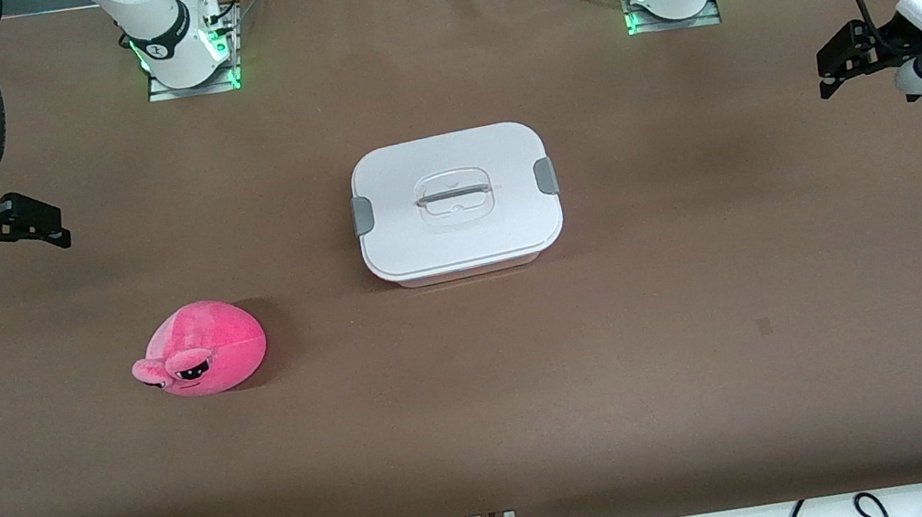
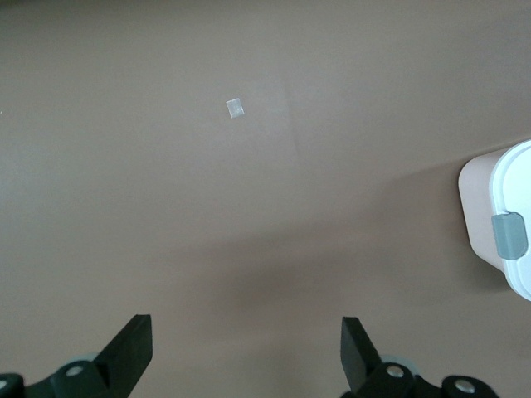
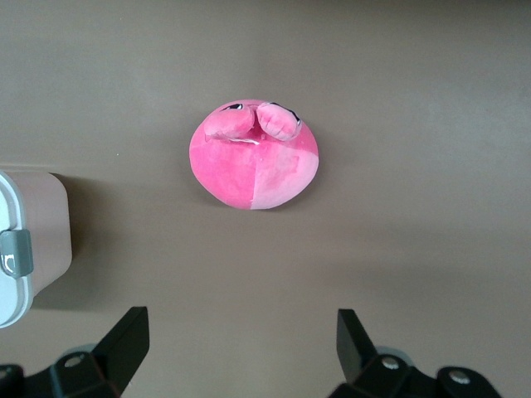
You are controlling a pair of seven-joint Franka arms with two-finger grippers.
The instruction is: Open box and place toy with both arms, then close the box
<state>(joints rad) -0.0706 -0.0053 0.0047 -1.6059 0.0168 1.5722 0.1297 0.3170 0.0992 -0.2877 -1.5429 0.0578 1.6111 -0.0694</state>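
Mid-surface (image 1: 709,302) sits the box (image 1: 456,202) with lid on, toy (image 1: 200,350) toward the right arm's end, right claw (image 1: 44,223) and left claw (image 1: 833,65) hovering at opposite edges, both wide open, empty.

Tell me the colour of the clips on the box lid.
Grey clips on a white lid, clearest in the front view.

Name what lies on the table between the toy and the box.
Nothing: the front view shows only bare table between the toy and the box.

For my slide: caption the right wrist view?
Open right claw above pink toy, closed box alongside.
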